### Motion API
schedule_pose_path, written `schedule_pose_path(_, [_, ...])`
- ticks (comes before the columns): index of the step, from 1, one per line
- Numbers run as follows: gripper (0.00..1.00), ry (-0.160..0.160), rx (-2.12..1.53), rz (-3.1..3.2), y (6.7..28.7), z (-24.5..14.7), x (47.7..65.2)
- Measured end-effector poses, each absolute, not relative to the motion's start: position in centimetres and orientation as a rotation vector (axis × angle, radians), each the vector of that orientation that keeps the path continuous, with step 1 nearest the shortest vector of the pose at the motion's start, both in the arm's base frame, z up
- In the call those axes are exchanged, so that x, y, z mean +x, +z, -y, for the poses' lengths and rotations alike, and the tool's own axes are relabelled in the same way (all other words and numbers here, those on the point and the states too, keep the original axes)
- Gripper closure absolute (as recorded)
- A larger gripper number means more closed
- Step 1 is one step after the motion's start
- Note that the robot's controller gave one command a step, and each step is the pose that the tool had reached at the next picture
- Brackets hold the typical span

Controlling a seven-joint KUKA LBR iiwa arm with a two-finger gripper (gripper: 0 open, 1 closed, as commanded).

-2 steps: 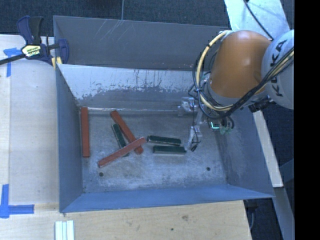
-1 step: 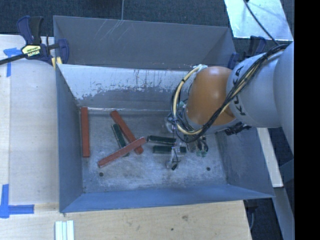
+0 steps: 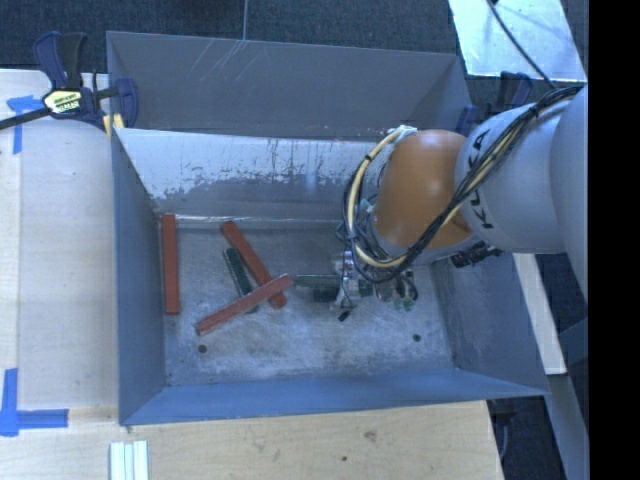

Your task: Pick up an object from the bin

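My gripper point(image 3: 345, 303) hangs low over the bin floor, right of the middle, below the arm's orange cover. A small dark green piece point(image 3: 318, 288) lies just left of the fingertips, close to them or touching. Farther left, two reddish-brown flat sticks cross: one point(image 3: 244, 305) lies slanted, the other point(image 3: 252, 260) runs under it toward the back. A dark green stick point(image 3: 238, 275) lies between them.
A third reddish-brown stick point(image 3: 171, 264) lies along the bin's left wall. The arm and its cables cover the right part of the bin floor.
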State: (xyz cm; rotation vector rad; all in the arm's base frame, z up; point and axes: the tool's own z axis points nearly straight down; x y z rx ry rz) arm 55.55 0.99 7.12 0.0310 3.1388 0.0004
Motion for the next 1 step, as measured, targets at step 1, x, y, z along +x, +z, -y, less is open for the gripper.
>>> schedule_pose_path(1, [1.00, 0.002, 0.127, -3.126, 18.04, -2.88, 58.40])
